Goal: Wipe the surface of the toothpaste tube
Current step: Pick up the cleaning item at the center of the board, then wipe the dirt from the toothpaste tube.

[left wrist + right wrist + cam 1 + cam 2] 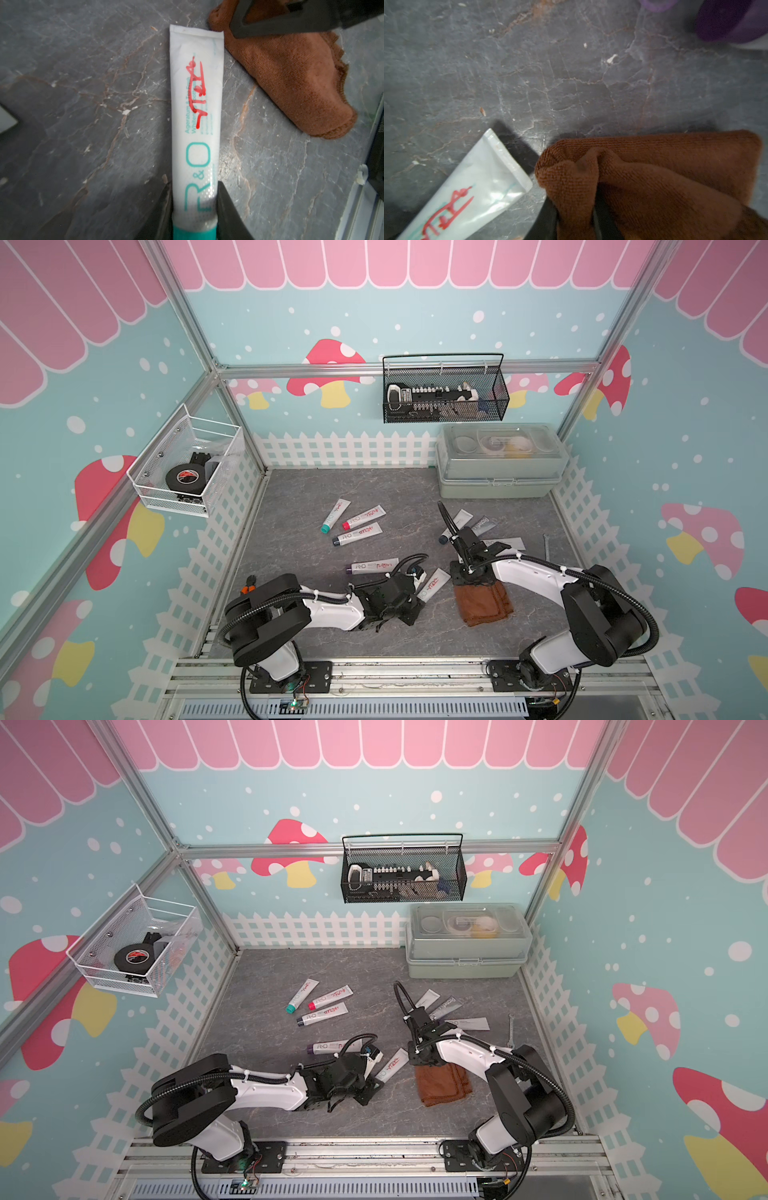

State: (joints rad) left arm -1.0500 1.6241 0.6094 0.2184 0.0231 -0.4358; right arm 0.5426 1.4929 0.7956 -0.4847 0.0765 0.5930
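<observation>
The toothpaste tube (196, 87) is white with teal lettering, a teal cap and a red scribble. Its crimped end is raised a little off the grey stone-pattern table, seen in both top views (434, 584) (392, 1064). My left gripper (194, 185) is shut on the tube near its cap end, one finger on each side. A folded brown cloth (484, 605) (291, 72) lies just beside the tube's crimped end (508, 160). My right gripper (574, 204) is shut on a raised fold of the cloth (654, 176) and stands over the cloth's far edge (465, 576).
A purple-capped tube (374, 566) lies just beyond the left gripper. Three more tubes (357, 522) lie mid-table and several (478, 526) behind the right arm. A lidded grey-green box (498, 466) stands at the back right. A small metal tool (546, 545) lies near the right fence.
</observation>
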